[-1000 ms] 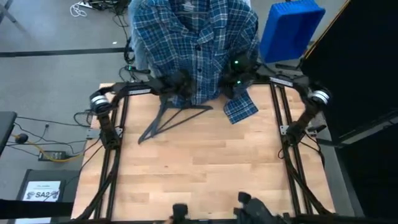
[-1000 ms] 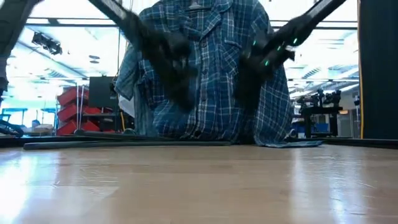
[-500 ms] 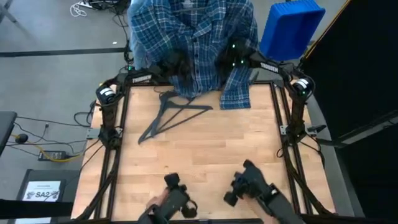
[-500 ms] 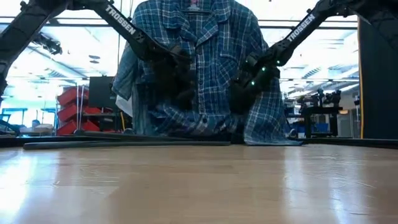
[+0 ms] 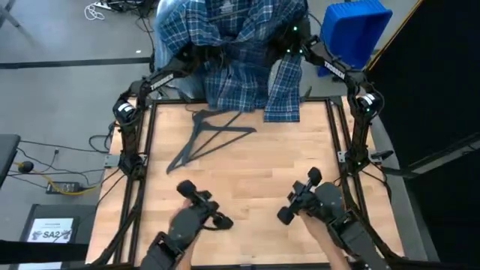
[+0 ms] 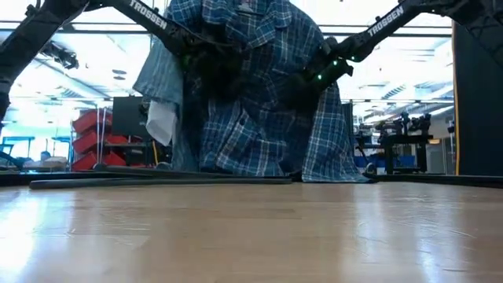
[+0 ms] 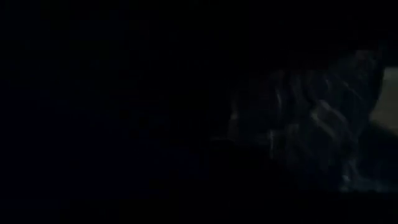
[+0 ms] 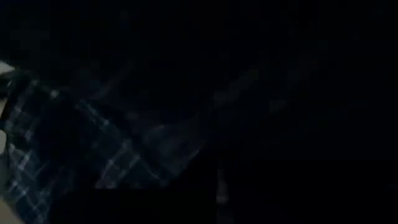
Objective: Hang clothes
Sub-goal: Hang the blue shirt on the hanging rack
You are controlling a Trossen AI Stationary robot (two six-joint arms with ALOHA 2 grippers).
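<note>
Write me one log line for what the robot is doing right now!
left gripper: in plaid shirt | right gripper: in same shirt | shirt: lifted beyond table's far edge | hanger: flat on table, untouched

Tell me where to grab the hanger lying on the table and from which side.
Grip the hanger on its long straight bar, coming straight down from above. It lies flat on the wooden table, right next to the plaid shirt, and the bar is thin enough for a pincer.
</note>
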